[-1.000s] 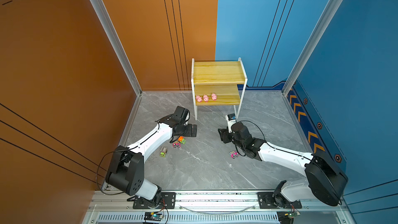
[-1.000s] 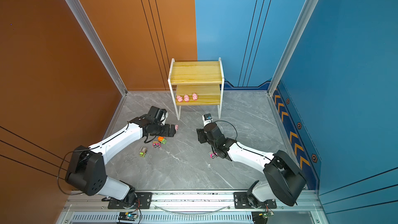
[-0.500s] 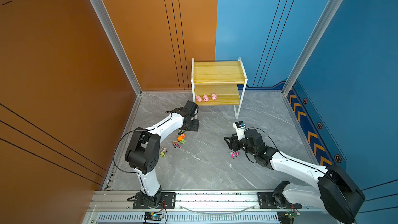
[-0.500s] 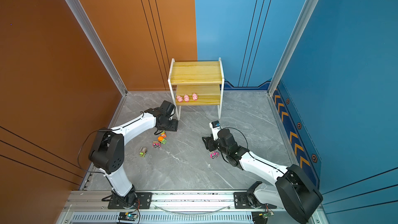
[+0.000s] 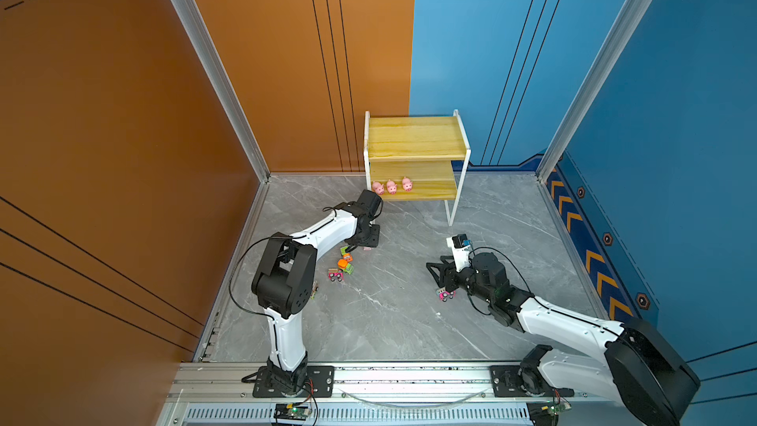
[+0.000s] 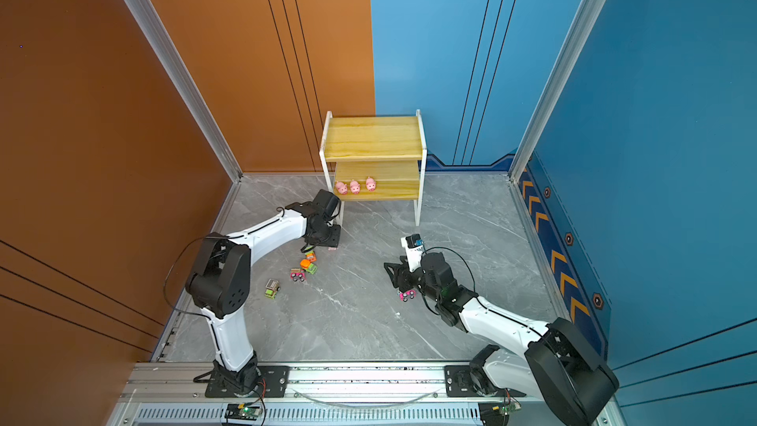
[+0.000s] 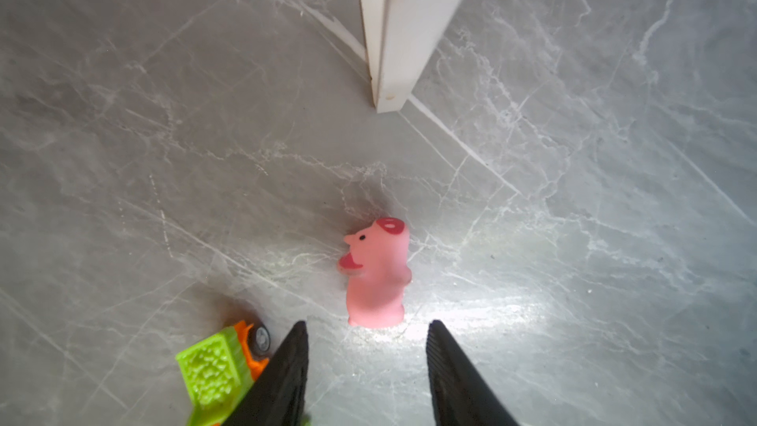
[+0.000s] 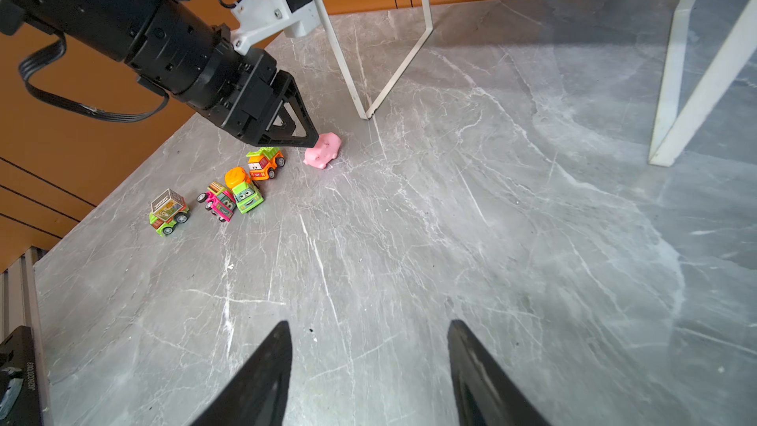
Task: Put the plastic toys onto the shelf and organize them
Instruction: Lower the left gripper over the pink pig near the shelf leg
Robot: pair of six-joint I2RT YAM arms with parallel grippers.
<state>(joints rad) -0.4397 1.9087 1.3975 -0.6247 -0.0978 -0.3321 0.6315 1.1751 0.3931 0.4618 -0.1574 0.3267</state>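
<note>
Three pigs (image 5: 391, 186) stand in a row at the left end of the lower board of the shelf (image 5: 413, 137). The fourth pig (image 7: 375, 276) lies on the grey floor (image 5: 389, 333), near the shelf's front-left leg (image 7: 389, 55), which crowds your approach. An orange truck (image 7: 217, 366) sits just beside one finger of your left gripper (image 7: 367, 329), and three other trucks (image 8: 219, 200) cluster close by. Your left arm bends down steeply, its jaws parted and empty, tips just short of the pig. Your right arm stretches low over the floor, the right gripper (image 8: 368, 323) spread and empty, with a lone pink truck (image 5: 445, 293) just beside it.
</note>
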